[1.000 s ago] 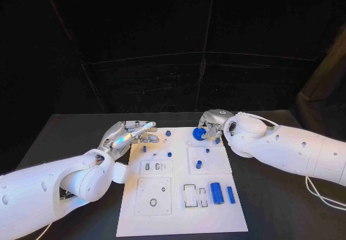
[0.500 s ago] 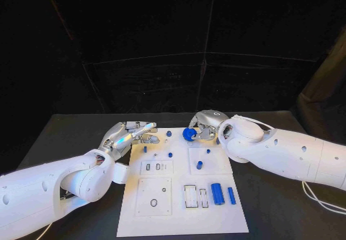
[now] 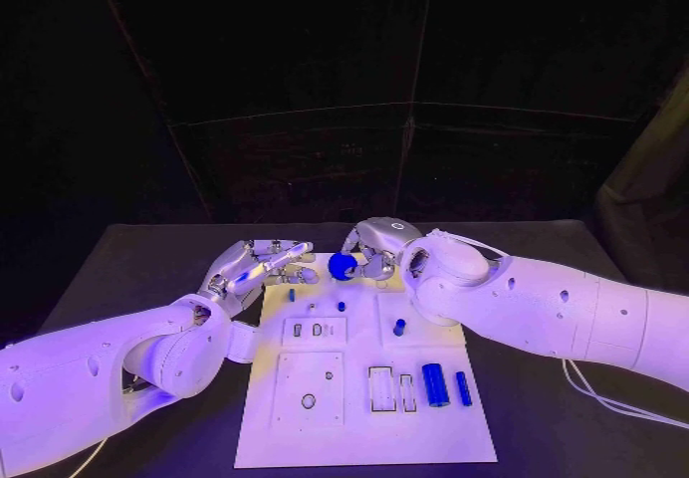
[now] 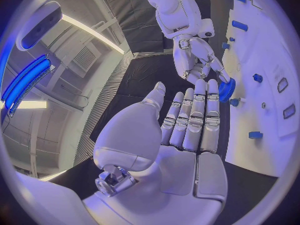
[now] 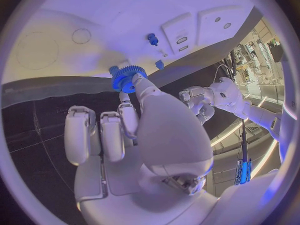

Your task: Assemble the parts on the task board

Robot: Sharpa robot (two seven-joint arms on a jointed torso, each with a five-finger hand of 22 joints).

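The black table [image 3: 143, 259] is carrying the white task board [image 3: 359, 438], which is lying lengthwise at the middle of the head view. The right hand [image 3: 376, 244] is reaching in from three o'clock and hanging over the board's twelve o'clock end, pinching a blue gear [image 3: 342, 266] between its thumb and fingertips, so the toothed disc is sitting at the tips, clear of the palm and above the board's far edge. The left hand [image 3: 266, 263] is coming in from eight o'clock and hovering above the board's ten o'clock corner, its fingers lying straight and close together, gripping nothing; the gear is hanging just beside their tips. On the board, a large blue cylinder [image 3: 434, 384] and a slimmer blue bar [image 3: 462, 387] are lying side by side toward four o'clock, just beside two open rectangular slots [image 3: 390, 388]. A short blue peg [image 3: 399, 326] is standing near the centre, and smaller blue pegs [image 3: 341, 306] are standing between it and the hands.
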